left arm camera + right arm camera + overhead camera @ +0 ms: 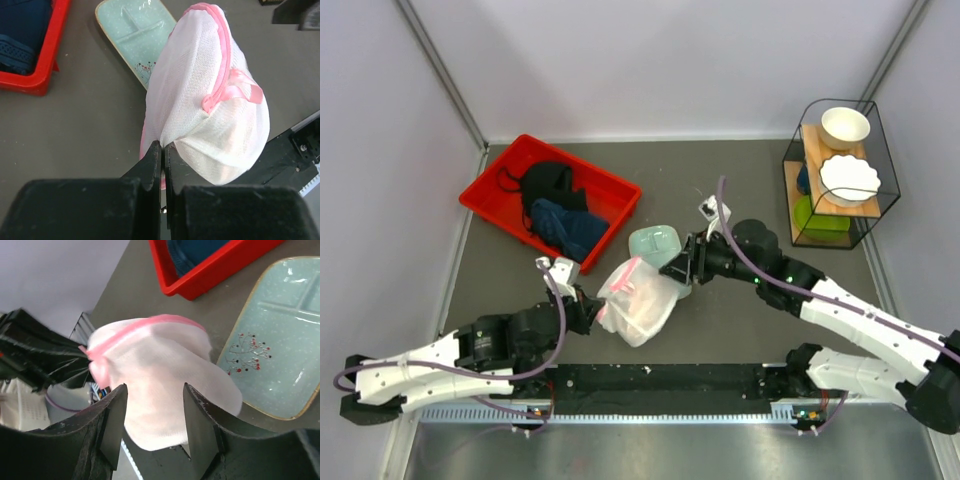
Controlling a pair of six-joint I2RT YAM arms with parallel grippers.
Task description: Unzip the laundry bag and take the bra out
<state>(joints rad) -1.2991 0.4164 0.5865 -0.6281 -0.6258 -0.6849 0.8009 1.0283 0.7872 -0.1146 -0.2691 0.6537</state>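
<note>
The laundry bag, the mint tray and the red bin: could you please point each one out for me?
Laundry bag (200,105), left wrist view, on its white mesh side beside the pink zipper.
Mint tray (285,357), right wrist view, on the bare floor of its large compartment.
Red bin (607,190), top external view, on its bare right end.

The laundry bag (638,298) lies centre — tray (655,243) just behind, bin (490,195) behind-left, rack (812,150) far right.

The white mesh laundry bag with pink trim (640,300) fills the lane between my left claw (162,150), pinched on its mesh, and my spread right claw (154,390). Just behind lies the mint green speckled tray (655,243), perhaps touching the bag. The red plastic bin (550,200) blocks the far left. Bare grey table (720,330) lies open to the right.
</note>
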